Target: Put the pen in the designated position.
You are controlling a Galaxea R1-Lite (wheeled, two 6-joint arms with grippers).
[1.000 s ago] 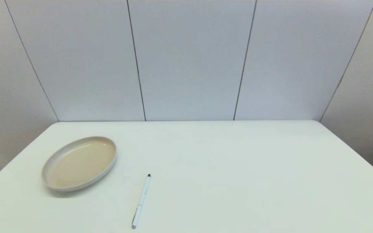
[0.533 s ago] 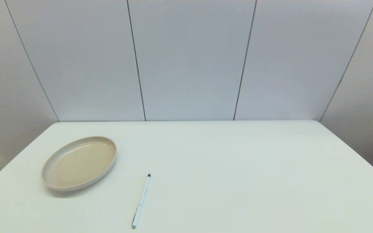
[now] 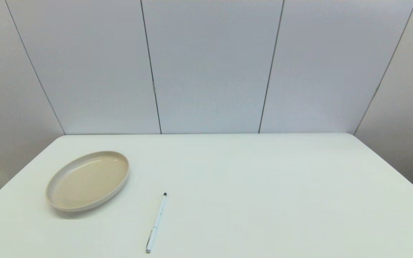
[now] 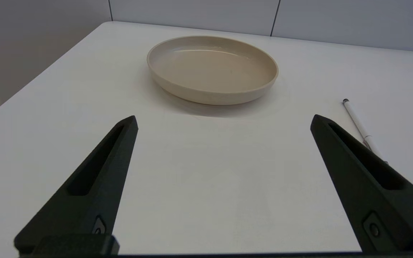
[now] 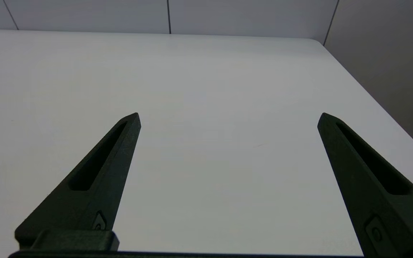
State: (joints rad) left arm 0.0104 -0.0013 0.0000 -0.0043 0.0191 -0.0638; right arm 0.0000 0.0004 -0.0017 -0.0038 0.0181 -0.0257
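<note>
On table: pen beside dish; left gripper, right gripper jaws wide, empty.

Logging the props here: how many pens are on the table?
1. The pen lies near the table's front edge, just right of the dish, apart from it. No others show.
</note>
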